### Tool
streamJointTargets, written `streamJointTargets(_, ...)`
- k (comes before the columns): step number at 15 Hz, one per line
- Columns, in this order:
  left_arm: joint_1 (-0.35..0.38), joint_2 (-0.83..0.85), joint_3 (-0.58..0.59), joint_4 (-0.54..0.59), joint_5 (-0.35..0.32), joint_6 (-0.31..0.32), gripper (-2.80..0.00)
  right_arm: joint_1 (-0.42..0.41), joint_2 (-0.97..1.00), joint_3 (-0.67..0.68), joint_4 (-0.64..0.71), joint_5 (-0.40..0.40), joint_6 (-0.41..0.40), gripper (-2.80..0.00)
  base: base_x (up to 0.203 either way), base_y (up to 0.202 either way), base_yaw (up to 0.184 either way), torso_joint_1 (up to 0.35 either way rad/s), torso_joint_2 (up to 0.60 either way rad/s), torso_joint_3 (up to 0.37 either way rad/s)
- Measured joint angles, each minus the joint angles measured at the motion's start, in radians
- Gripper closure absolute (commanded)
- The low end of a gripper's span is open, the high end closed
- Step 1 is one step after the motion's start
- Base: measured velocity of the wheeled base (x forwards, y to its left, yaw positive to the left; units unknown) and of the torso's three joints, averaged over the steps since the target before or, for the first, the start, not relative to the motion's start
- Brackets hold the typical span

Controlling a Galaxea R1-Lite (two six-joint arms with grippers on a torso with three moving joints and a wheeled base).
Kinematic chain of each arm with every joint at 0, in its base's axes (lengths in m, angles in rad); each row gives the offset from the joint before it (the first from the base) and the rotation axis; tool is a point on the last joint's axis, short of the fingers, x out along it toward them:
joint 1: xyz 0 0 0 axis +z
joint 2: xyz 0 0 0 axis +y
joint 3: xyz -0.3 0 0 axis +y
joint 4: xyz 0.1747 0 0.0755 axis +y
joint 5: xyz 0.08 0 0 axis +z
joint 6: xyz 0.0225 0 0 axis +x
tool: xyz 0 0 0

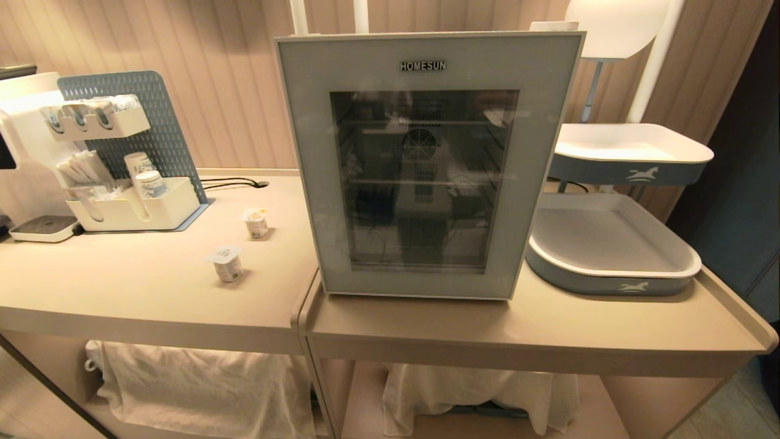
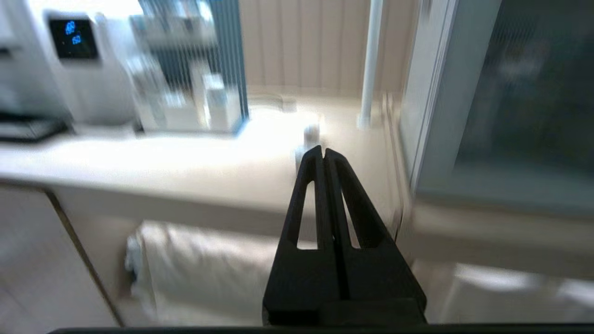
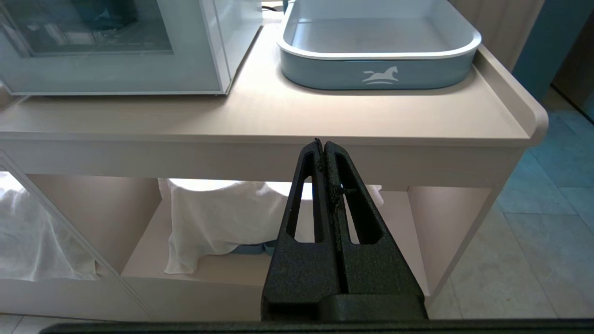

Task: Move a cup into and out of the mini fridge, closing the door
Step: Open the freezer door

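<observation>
You have the white boxy mini fridge (image 1: 426, 164) standing on the beige counter (image 1: 152, 292), its pale grey-framed door (image 1: 518, 183) with the dark glass window shut, and two small white foil-lidded cups to its left, one nearer the front edge (image 1: 226, 263) and one further back (image 1: 256, 222). Your left gripper (image 2: 323, 150) hangs in front of the counter edge, black fingers pressed together and empty. Your right gripper (image 3: 323, 144) sits below the counter's front edge near the grey-blue tray (image 3: 380, 74), fingers likewise together, holding nothing.

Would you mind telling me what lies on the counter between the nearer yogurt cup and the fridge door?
Nothing: in the head view, bare counter runs from the nearer yogurt cup to the closed door.
</observation>
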Motion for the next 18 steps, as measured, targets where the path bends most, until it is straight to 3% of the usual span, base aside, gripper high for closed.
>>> streamJointTargets(3,-0.020,0.230,-0.579,0.242,-0.026,-0.076,0.00,-0.001,0.000,0.000,0.000,-0.001,0.000,0.00,0.000,0.000,0.000,0.000,0.00,0.000)
streamJointTargets(5,-0.083,0.472,-0.853,0.393,-0.055,-0.148,0.00,0.000,0.000,0.000,0.000,0.000,0.000,0.00,0.000,0.000,0.000,0.000,0.00,0.000)
streamJointTargets(7,-0.142,0.732,-0.993,0.462,-0.112,-0.212,0.00,0.000,0.000,0.000,0.000,-0.001,0.000,0.00,0.000,0.000,0.000,0.000,0.00,0.000)
streamJointTargets(9,-0.170,0.975,-1.070,0.441,-0.225,-0.255,0.00,0.000,0.000,0.000,0.002,-0.001,0.000,0.00,0.000,0.000,0.000,0.000,0.00,0.000)
streamJointTargets(10,-0.167,1.094,-1.094,0.411,-0.318,-0.259,0.00,0.000,0.000,0.000,0.002,-0.001,0.000,0.00,0.000,0.000,0.000,0.000,0.00,0.000)
streamJointTargets(12,-0.115,1.307,-1.119,0.323,-0.566,-0.229,0.00,-0.001,0.000,-0.001,0.002,-0.001,0.000,0.00,0.000,0.000,0.000,0.000,0.00,0.000)
streamJointTargets(14,-0.022,1.490,-1.120,0.212,-0.847,-0.152,0.00,-0.001,0.000,-0.001,0.002,-0.001,0.000,0.00,0.000,0.000,0.000,0.000,0.00,0.000)
streamJointTargets(16,0.083,1.623,-1.107,0.136,-1.120,-0.034,0.00,-0.001,0.000,-0.001,0.001,-0.001,0.000,0.00,0.000,0.000,0.000,0.000,0.00,0.000)
streamJointTargets(17,0.131,1.672,-1.084,0.118,-1.258,0.032,-2.80,-0.001,0.000,-0.001,0.001,-0.002,0.000,0.00,0.000,0.000,0.000,0.000,0.00,0.000)
streamJointTargets(18,0.167,1.704,-1.051,0.108,-1.374,0.093,-2.80,-0.001,0.000,-0.001,0.000,-0.001,0.000,0.00,0.000,0.000,0.000,0.000,0.00,0.000)
